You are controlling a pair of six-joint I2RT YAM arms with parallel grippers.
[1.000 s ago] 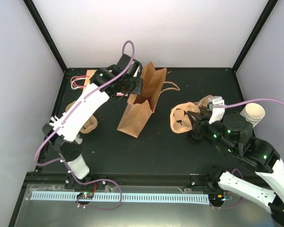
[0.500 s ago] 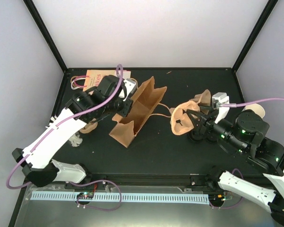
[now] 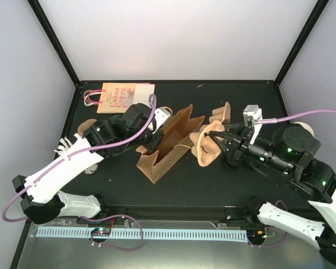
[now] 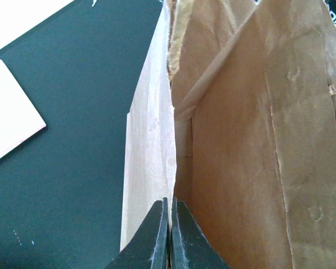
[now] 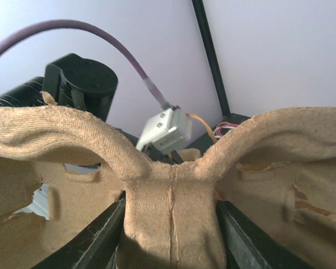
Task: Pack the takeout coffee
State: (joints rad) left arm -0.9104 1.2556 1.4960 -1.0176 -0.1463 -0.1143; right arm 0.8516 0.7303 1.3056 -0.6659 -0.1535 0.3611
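I see a matt black tabletop (image 3: 252, 101) boxed in by pale walls and black corner posts, with a metal rail (image 3: 140, 232) along the bottom edge of the top view. My left gripper (image 3: 152, 143), left of centre, has its fingers (image 4: 159, 238) pressed together on the rim of the wall of the crumpled brown paper bag (image 3: 173, 143). The bag lies tilted across the middle of the table. My right gripper (image 3: 231, 150) is clamped on the middle rib of a brown moulded pulp cup tray (image 5: 171, 207). The tray is raised on edge just beside the bag, and I can't tell whether they touch. A flat orange-and-white carrier with pink lettering (image 3: 120, 96) lies at the upper left. I can't pick out the black-lidded takeout coffee cup in any view.
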